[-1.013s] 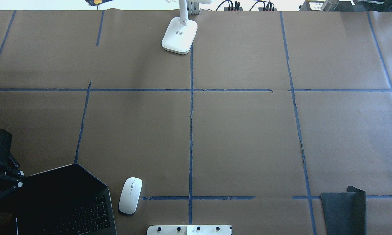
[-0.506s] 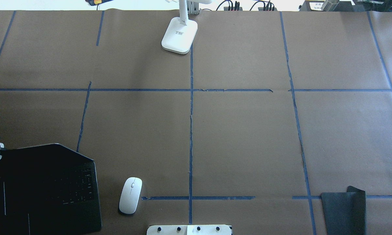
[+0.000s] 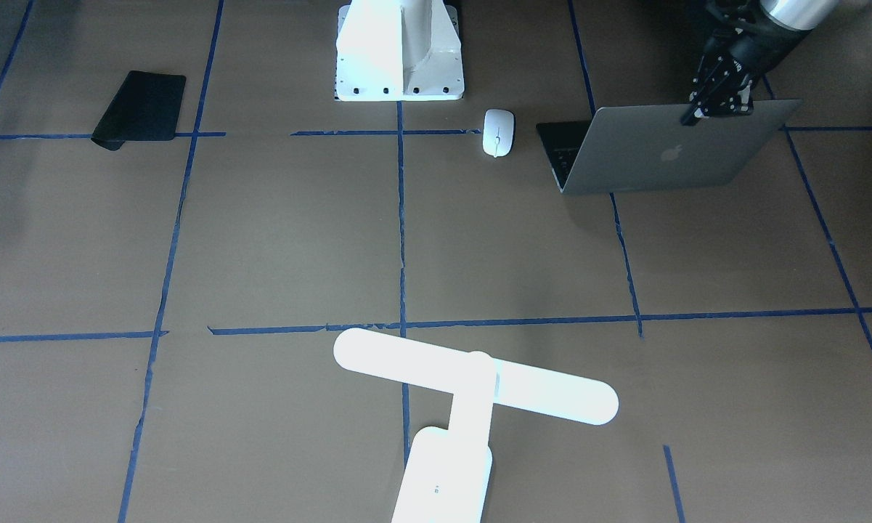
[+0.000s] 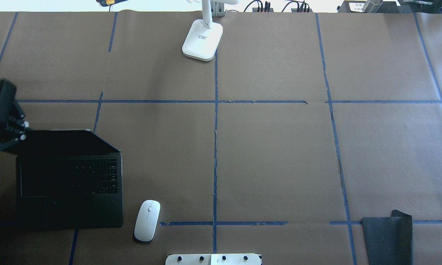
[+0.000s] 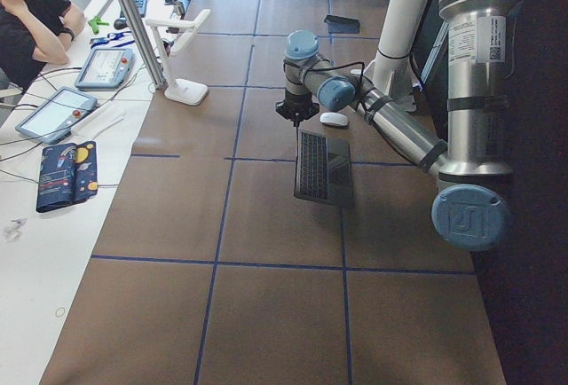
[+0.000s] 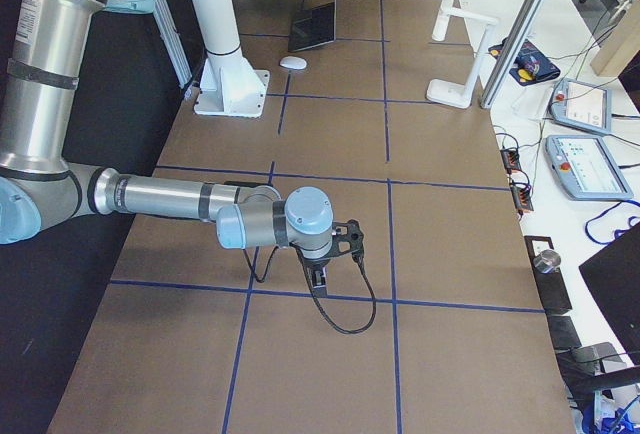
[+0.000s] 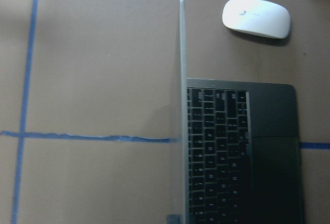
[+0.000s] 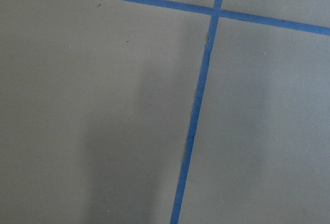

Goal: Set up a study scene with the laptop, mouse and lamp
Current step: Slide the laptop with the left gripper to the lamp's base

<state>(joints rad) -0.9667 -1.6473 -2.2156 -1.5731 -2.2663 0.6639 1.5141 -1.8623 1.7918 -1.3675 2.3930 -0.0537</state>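
Note:
The laptop stands open on the table at the near left, keyboard up, its grey lid showing the Apple logo. My left gripper is shut on the lid's top edge, as the front-facing view also shows. The white mouse lies just right of the laptop, apart from it, and shows in the left wrist view. The white lamp stands at the far middle edge, base on the table. My right gripper hovers low over bare table; I cannot tell if it is open.
A flat black mat lies at the near right, one corner curled. The white bolted pedestal stands at the near middle edge. Blue tape lines cross the brown table. A person and tablets sit beyond the far edge.
My left gripper has moved away from the robot with the laptop's lid in it. The laptop has slid forward and turned square; it now lies wholly in view. The mouse and lamp have not moved.

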